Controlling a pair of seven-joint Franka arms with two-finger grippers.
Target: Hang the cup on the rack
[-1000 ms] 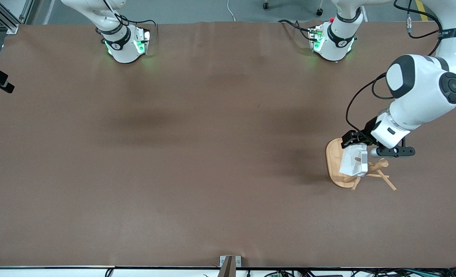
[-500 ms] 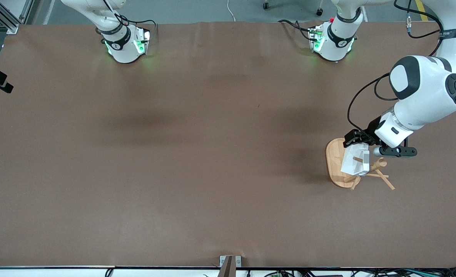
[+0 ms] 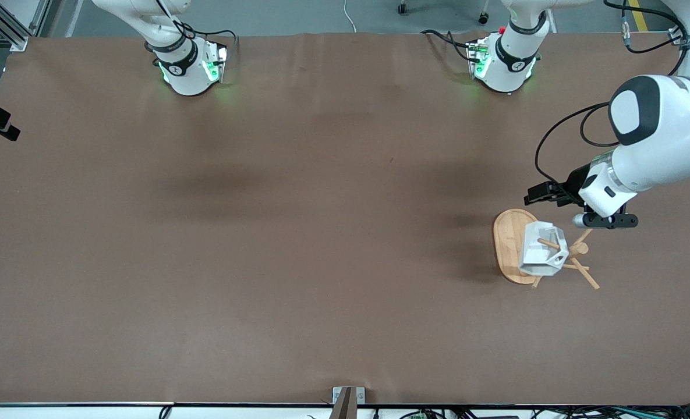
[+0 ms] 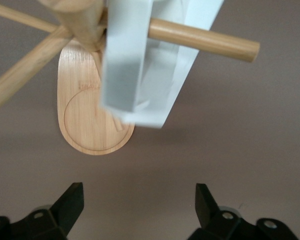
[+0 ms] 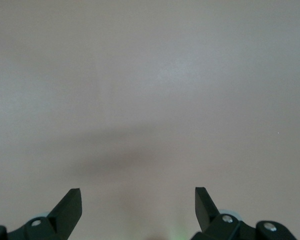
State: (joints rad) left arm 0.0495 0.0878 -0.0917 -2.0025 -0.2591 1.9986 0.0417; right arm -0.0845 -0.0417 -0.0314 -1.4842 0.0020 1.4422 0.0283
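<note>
- One step looks left at most: the cup (image 3: 543, 256) already hangs on a peg (image 4: 202, 41) of the rack (image 3: 508, 244), and I judge the hanging itself done, with only the left arm's pull-away to finish.
- Both fingers of the left gripper (image 3: 545, 192) stand spread with nothing between them; the left wrist view shows bare brown table (image 3: 298, 233) in the gap, and the cup apart from the fingertips.
- From the cup, that gripper sits at about twelve o'clock in the front view, just clear of the rack's top and over the table beside the rack's base.
- Right gripper (image 5: 138, 212): also spread and empty, over plain table in its own wrist view; that arm waits.
- Cup: white, matt, with flat angular facets and a polygonal rim. It hangs tilted, the peg passing through its handle tab, which the left wrist view shows as a flat pale band across the dowel.
- Rack: light bamboo with fine grain, an oval flat base bearing a shallow circular groove, a round central post, and thin round pegs angled outward. Two bare pegs point toward roughly four and five o'clock from the post.
- Rack and cup sit toward the left arm's end of the table, at about three o'clock from the table's middle.
- Table cover: smooth, dull brown, faintly creased.
</note>
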